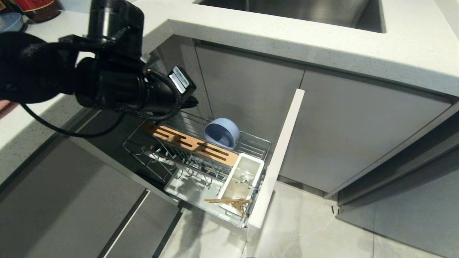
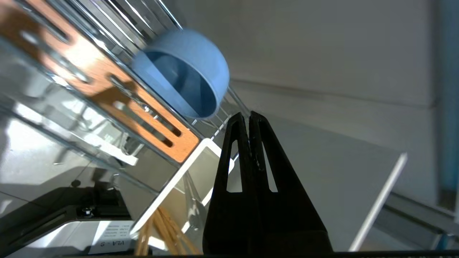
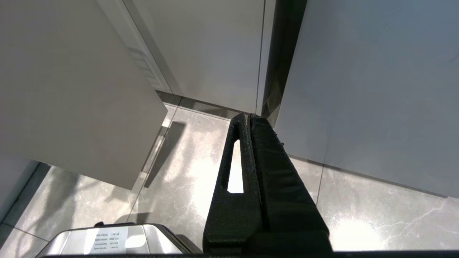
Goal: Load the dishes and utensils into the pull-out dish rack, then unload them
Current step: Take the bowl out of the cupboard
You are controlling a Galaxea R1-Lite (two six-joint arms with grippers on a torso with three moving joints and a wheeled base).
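rack: pull-out dish rack [image 1: 251,143] was pulled fully out from under the counter [image 1: 322,39], so everything in it was reachable from above.
bowl: blue bowl [image 1: 222,133] sat tipped on its side on the back wires behind the wood strip [image 1: 193,143], opening facing the strip; probably parked that way to drain.
chopsticks: chopsticks [image 1: 229,202] lay in and across the white utensil box [image 1: 241,179], tips hanging over its edge.
left gripper: left gripper [image 2: 249,116] hung above the rack's rear, jaws pressed together, holding nothing.
right gripper: right gripper [image 3: 247,116] was parked low over the floor, also closed and empty.
hidden: all but the edge of a pink item on the counter; left arm blocked the rack's rear corner.
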